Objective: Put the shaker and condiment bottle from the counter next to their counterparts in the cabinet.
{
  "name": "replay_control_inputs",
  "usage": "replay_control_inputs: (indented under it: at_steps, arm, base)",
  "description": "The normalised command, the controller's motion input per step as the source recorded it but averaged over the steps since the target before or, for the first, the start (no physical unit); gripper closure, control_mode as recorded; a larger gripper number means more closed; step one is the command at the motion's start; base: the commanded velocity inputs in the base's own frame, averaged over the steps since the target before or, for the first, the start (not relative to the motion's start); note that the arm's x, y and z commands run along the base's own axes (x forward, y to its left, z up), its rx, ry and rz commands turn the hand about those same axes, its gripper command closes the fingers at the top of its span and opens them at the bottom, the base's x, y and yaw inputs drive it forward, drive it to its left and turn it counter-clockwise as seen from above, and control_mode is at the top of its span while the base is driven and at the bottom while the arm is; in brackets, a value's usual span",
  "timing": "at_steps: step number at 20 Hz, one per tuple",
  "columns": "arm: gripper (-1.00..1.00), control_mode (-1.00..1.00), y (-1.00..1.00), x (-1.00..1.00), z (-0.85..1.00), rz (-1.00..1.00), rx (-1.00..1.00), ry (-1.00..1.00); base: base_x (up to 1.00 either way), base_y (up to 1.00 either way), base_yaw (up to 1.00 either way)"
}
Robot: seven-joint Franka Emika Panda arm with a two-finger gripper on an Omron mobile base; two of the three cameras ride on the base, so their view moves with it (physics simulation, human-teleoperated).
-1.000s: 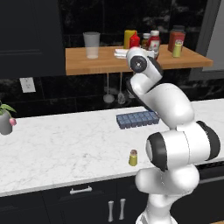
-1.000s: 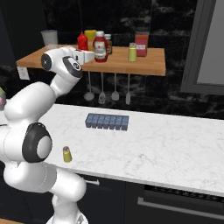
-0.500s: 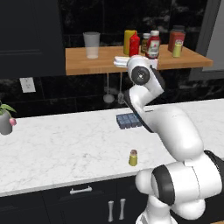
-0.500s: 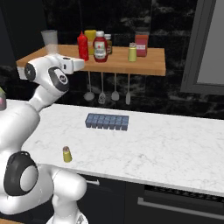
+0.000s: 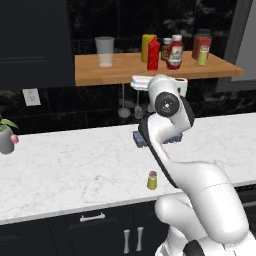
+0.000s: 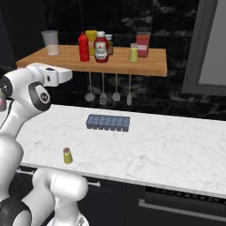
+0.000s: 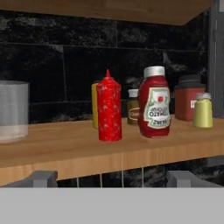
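Counter (image 5: 75,170) of white marble carries the small shaker (image 5: 152,180) near its front edge, with a blue tray (image 6: 108,122) farther back. Above, the cabinet (image 6: 145,67) shelf holds the plain red condiment bottle (image 7: 108,112) standing just beside the ketchup bottle (image 7: 154,103), in front of the yellow bottle (image 7: 95,104). The gripper (image 7: 109,178) faces them with fingers (image 7: 43,178) spread wide and empty.
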Motion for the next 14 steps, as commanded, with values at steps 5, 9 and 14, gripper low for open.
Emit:
replay_control_inputs:
  at_steps: [5, 9, 14]
  arm:
    - [-1.0, -1.0, 0.06, -0.87, -0.11, -0.03, 0.0, 0.04]
    - [-1.0, -1.0, 0.03, -0.84, -0.28, -0.02, 0.0, 0.0]
    - [-1.0, -1.0, 0.16, -0.44, -0.59, -0.01, -0.02, 0.04]
  base:
    - [0.0, 0.0, 0.0]
    - [0.0, 0.0, 0.0]
    - [0.0, 0.0, 0.0]
